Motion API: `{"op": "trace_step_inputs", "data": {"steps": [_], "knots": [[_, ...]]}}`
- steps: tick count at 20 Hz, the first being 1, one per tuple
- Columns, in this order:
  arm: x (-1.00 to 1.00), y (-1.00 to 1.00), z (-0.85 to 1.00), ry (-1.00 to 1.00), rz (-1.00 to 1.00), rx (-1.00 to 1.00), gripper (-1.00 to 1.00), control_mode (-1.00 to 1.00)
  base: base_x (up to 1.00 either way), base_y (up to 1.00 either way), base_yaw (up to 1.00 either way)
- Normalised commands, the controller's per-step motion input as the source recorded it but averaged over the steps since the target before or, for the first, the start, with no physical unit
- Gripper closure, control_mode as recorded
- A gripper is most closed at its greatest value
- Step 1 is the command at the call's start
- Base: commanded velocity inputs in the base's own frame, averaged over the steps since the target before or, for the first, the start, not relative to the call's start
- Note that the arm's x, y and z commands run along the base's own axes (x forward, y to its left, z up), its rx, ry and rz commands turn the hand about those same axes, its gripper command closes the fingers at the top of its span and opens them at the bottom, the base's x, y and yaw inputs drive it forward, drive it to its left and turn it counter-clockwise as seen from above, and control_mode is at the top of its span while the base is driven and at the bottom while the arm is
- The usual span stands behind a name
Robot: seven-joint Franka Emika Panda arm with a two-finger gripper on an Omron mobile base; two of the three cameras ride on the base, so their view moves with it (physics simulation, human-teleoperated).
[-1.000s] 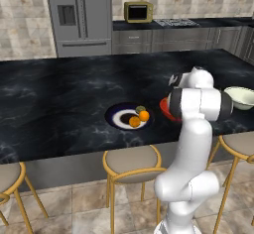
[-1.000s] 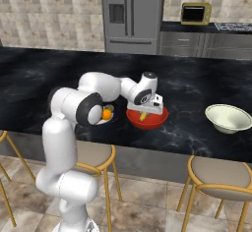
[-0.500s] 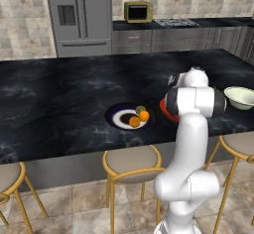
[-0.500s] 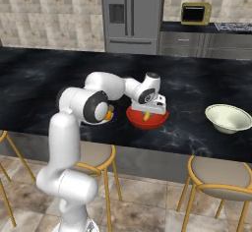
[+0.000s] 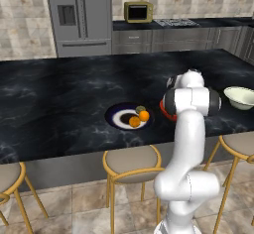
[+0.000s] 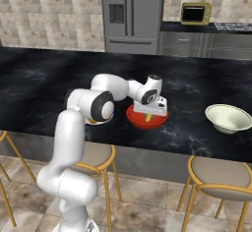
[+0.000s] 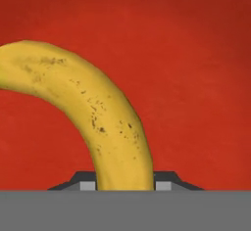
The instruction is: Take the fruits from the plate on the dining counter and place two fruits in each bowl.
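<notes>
I read the gripper (image 7: 125, 185) clamped on the banana (image 7: 93, 112) at one end, inside the red bowl (image 6: 137, 119) on the dining counter (image 5: 59, 109); in the hand view its long axis arcs away, tip curling left.

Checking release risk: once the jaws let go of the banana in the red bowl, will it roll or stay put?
The banana is curved, so it probably rocks rather than rolls. The red bowl has sloped walls, likely nudging it toward the centre. It looks stiff enough to keep its shape.
</notes>
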Motion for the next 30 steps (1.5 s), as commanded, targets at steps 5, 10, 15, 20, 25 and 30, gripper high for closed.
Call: {"op": "trace_step_inputs", "data": {"steps": [5, 10, 15, 20, 25, 30], "knots": [[0.31, 0.0, -0.18, 0.14, 0.01, 0.0, 1.0, -1.0, 0.0, 0.0, 0.0], [0.22, 0.0, -0.11, 0.11, 0.01, 0.0, 1.0, -1.0, 0.0, 0.0, 0.0], [-0.08, 0.0, 0.03, 0.01, 0.0, 0.0, -1.0, -1.0, 0.0, 0.0, 0.0], [-0.11, 0.03, 0.18, 0.0, 0.0, 0.0, -1.0, -1.0, 0.0, 0.0, 0.0], [-0.16, 0.13, 0.38, -0.03, 0.0, -0.02, -1.0, -1.0, 0.0, 0.0, 0.0], [-0.51, 0.38, 0.3, -0.03, -0.06, 0.0, -1.0, -1.0, 0.0, 0.0, 0.0]]}}
